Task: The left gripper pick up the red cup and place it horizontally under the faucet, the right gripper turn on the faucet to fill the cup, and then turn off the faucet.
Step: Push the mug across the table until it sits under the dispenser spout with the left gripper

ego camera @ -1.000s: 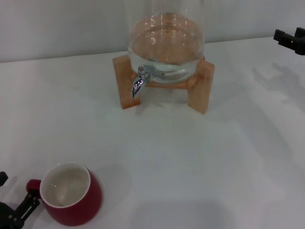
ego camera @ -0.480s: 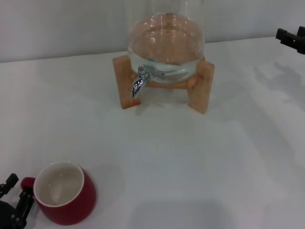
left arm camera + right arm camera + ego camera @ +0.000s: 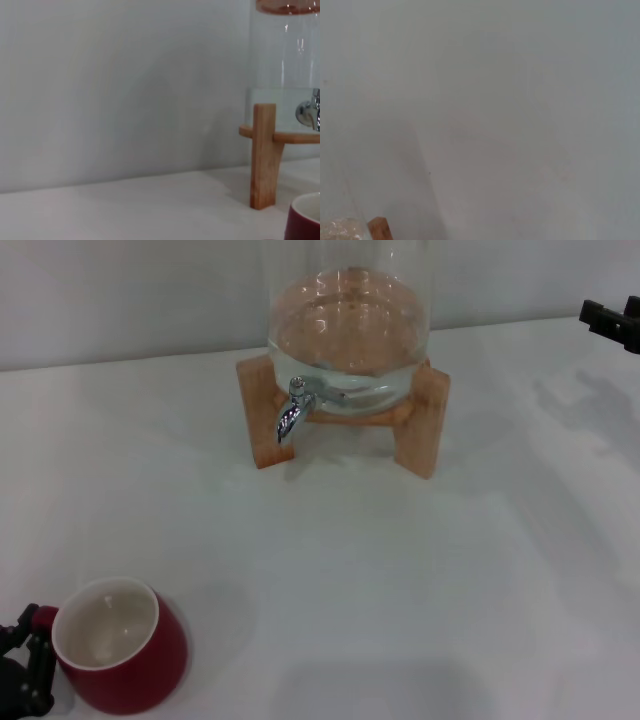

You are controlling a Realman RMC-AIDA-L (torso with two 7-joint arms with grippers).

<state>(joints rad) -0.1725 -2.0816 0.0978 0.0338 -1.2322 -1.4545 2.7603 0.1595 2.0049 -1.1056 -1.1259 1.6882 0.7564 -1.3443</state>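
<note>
Down at seven o'clock on the white desk (image 3: 420, 580), the left gripper (image 3: 25, 665) sits at the very edge of the head view, its black fingers (image 3: 40, 670) on either side of the small handle of the red cup (image 3: 120, 650); they look closed on it, though part of the claw is cut off by the edge; the red cup itself stands upright on the desk just right of the gripper, white inside showing, nothing in it that I can make out; in the left wrist view only a sliver of its red rim (image 3: 305, 217) shows.

Up at twelve o'clock, well apart from the cup, the glass water jar (image 3: 350, 320) rests on a wooden stand (image 3: 420, 425); the faucet (image 3: 292, 410) juts from the jar's lower front, spout curved downward, nothing beneath it but bare desk.

Far off at two o'clock the right gripper (image 3: 612, 322) hangs at the frame's edge, well clear of the jar; whether its fingers are apart or together I cannot tell.
</note>
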